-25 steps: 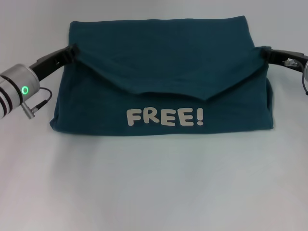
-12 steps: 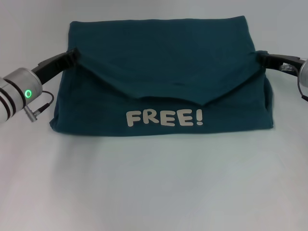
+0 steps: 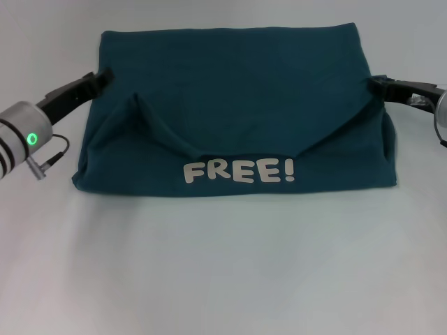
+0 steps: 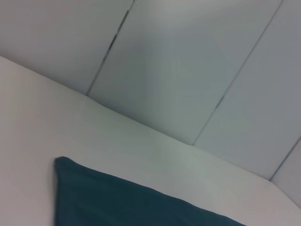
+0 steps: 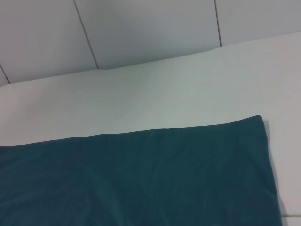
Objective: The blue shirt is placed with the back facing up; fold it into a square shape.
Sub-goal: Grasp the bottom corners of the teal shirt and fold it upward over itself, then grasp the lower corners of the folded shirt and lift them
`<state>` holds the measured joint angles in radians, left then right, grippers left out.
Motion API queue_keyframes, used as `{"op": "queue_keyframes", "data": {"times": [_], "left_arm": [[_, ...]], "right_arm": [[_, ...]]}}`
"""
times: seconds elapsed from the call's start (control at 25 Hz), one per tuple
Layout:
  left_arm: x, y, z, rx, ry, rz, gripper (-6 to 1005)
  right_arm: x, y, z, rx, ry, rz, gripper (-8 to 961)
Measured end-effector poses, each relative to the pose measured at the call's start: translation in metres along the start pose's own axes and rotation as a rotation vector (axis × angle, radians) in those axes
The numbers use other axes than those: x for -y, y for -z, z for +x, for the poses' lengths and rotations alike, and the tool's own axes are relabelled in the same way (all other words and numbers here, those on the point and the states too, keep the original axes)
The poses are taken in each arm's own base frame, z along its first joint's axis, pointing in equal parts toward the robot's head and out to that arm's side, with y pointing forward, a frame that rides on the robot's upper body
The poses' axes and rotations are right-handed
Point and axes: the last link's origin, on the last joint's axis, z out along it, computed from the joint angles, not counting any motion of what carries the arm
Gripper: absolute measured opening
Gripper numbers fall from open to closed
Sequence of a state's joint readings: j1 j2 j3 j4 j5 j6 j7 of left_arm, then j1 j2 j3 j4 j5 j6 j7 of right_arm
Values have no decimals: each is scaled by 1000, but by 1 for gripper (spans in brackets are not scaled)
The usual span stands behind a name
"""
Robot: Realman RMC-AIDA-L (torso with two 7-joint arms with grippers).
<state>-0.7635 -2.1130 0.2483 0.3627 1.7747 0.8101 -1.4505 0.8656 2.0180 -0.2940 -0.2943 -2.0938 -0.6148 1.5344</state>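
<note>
Both arms cut off by head view edges; left jaws' state unreadable, right nearly closed.

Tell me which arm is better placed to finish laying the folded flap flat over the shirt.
Probably the right. The right tool sits at the blue shirt where the flap's corner still reaches it. The left tool is beside the edge, but the flap's left corner lies slumped away from it.

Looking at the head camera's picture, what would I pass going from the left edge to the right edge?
Left gripper on its arm → blue shirt with its FREE! print → right gripper.
</note>
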Motion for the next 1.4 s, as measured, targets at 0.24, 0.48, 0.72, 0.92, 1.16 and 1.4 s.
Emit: {"op": "queue_keyframes", "data": {"times": [0.24, 0.48, 0.72, 0.92, 1.16, 1.4], "left_arm": [[11, 8, 3, -20, 3, 29, 446], [15, 13, 2, -25, 13, 34, 702], [17, 28, 4, -40, -16, -34, 815], [14, 43, 3, -33, -77, -110, 821], [20, 57, -8, 16, -177, -110, 818], [32, 72, -23, 31, -311, -62, 817]], "right_arm": [[5, 2, -7, 14, 13, 11, 394], [5, 4, -11, 22, 13, -11, 530], [14, 20, -9, 36, -34, -84, 646], [19, 43, -5, 47, -87, -191, 692], [21, 65, -2, 7, -151, -293, 691], [25, 75, 1, -19, -213, -323, 690]]}}
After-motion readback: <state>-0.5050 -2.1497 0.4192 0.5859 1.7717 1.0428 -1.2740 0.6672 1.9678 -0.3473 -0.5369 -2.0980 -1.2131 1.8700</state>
